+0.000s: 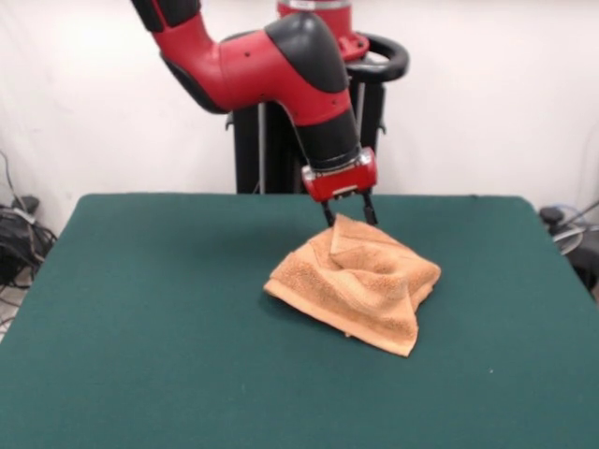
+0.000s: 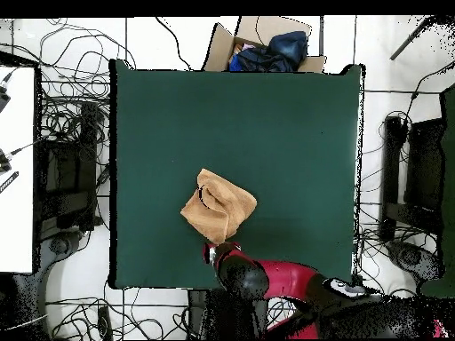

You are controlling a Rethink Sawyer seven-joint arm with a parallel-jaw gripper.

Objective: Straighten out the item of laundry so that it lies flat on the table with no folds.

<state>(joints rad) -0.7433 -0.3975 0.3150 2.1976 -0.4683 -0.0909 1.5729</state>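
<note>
One terry towel [image 1: 360,285], orange-tan, crumpled | one felt-like green table [image 1: 159,309] | gripper [image 1: 349,215] jaws pinched the towel's far corner

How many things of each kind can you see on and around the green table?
Towel: 1
Table: 1
Gripper: 1
Cardboard box beyond the table's far edge: 1
Total: 4
</note>
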